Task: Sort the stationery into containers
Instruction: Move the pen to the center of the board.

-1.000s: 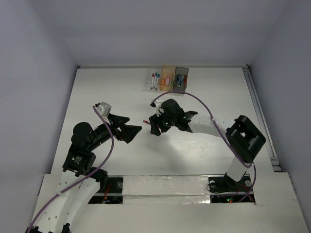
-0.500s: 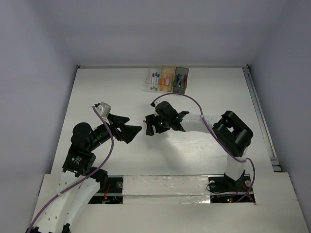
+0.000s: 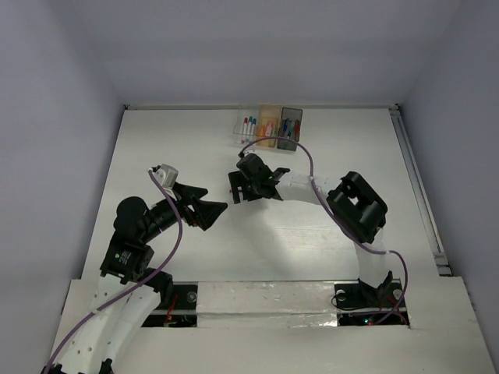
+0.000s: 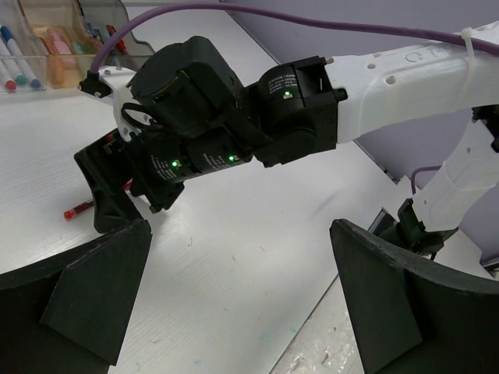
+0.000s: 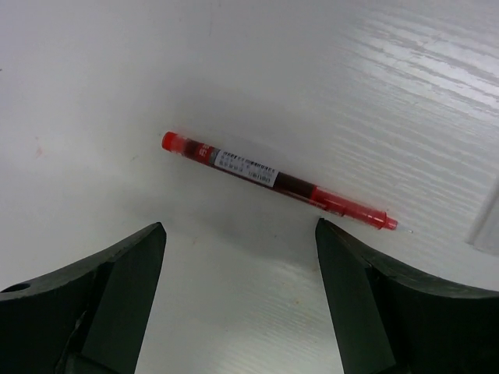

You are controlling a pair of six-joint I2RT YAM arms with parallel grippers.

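Right pincer [image 5: 240, 226] is sitting further left than earlier | released, spreading above slim red plastic pen [image 5: 273, 181] to straddle it | left pincer [image 4: 240, 234] released, hovering aside, giving room.

Red pen [image 4: 78, 210] — mostly hidden behind right gripper [image 4: 117, 193], bins [image 4: 54, 47] cut by top edge

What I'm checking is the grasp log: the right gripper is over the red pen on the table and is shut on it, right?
No: the right gripper is over the red pen on the table, but open; the right wrist view shows the pen lying clear of both fingers.
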